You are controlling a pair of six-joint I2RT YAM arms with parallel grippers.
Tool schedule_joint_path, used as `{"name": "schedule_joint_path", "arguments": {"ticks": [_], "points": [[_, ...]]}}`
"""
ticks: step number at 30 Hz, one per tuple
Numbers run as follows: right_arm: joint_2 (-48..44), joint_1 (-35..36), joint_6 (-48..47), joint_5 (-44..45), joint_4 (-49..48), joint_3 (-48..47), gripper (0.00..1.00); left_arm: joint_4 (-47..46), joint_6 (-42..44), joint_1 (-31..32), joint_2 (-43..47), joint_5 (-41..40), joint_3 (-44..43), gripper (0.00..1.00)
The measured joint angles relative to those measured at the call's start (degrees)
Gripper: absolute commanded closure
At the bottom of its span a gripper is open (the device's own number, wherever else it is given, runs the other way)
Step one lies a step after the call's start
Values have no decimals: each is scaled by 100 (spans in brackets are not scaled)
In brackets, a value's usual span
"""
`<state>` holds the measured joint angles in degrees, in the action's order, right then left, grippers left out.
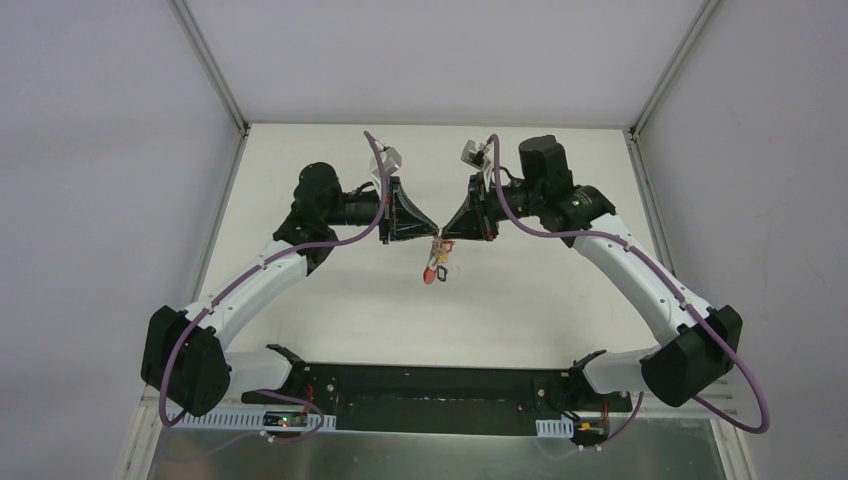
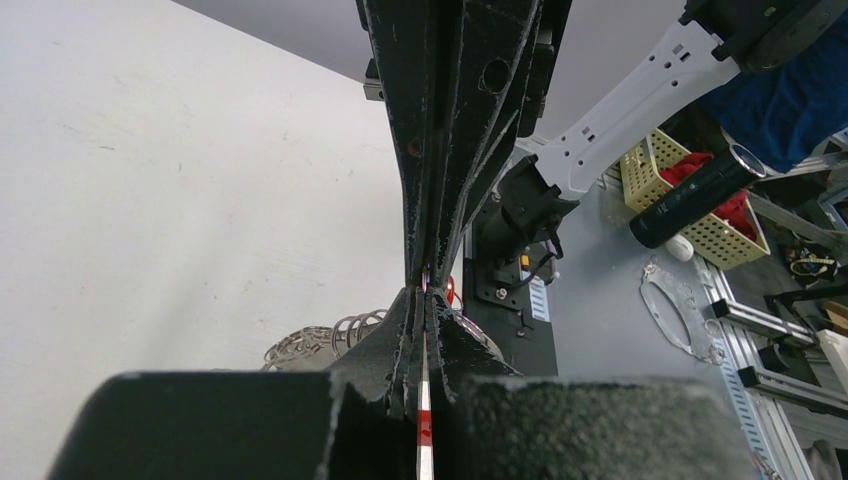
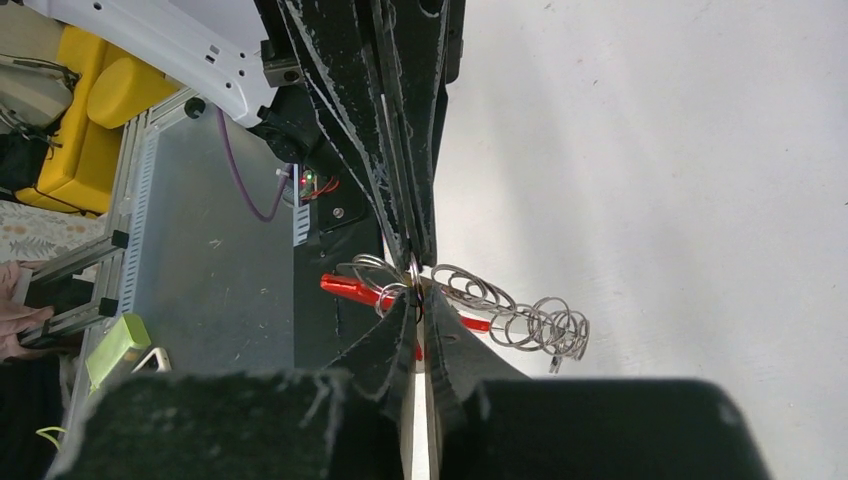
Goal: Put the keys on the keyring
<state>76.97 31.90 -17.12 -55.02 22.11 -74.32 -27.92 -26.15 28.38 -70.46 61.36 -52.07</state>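
Keyring [image 3: 345, 287], keys [image 1: 436, 268] dangling beneath, held above worktop [image 1: 340, 310] between tip-to-tip grippers: right gripper [image 1: 447, 236] fingers clamped on its wire, left gripper [image 1: 430, 233] fingers pressed together opposite, presumably bracing it for threading.

The left gripper [image 1: 431, 232] and right gripper [image 1: 444, 236] were matt black; the arms [image 1: 262, 281] white with black joints, their cables [image 1: 335, 240] purple; the keyring [image 3: 350, 288] part bright red, part silver; a key [image 1: 430, 276] red-headed; the table [image 1: 330, 310] off-white.
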Motion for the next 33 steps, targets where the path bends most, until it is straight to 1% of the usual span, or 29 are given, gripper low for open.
{"name": "schedule_joint_path", "arguments": {"ticks": [8, 11, 13, 16, 21, 27, 33], "points": [[0, 9, -50, 68, 37, -4, 100, -17, 63, -33, 0, -2, 39, 100], [0, 48, -203, 234, 170, -42, 100, 101, 286, -31, 4, -4, 39, 90], [-2, 116, -337, 409, 306, -83, 100, 260, 522, -31, 26, -9, 39, 79], [-2, 238, -516, 706, 560, -157, 100, 758, 1005, -33, 122, -50, 26, 71], [0, 476, -791, 1123, 929, -262, 100, 1888, 1853, -33, 166, -160, -313, 63], [136, 671, -938, 1287, 1196, -393, 100, 2385, 2404, -26, 203, -186, -457, 61], [289, 699, -944, 1259, 1246, -461, 100, 2603, 2830, 122, 201, -175, -457, 65]]}}
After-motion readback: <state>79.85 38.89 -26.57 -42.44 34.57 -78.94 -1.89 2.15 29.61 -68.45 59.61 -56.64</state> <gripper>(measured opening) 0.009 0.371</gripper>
